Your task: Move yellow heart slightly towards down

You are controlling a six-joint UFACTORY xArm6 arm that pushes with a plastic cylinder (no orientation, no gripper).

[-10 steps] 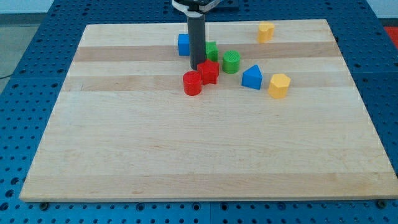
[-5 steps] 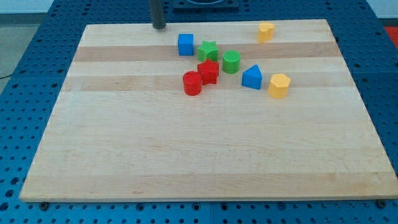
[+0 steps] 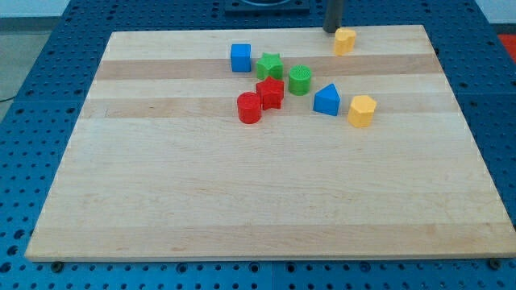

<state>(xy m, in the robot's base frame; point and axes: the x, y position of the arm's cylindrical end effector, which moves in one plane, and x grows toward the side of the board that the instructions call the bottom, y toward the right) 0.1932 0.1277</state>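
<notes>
Dark rod, no jaws on it, so our tool has no spread or pinch state to give. Our tip sits at the counter's top edge, just beside the yellow heart near the top-right corner, on its left. Yellow hexagon-ish block, blue triangle, both greens and both reds sit close together, mid-counter.

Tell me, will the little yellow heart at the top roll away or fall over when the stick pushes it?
Probably neither. The yellow heart looks squat and flat-bottomed, so it should slide on the smooth wooden board. It looks small and likely light. My tip sits at its upper left, so an off-centre push might turn it.
</notes>
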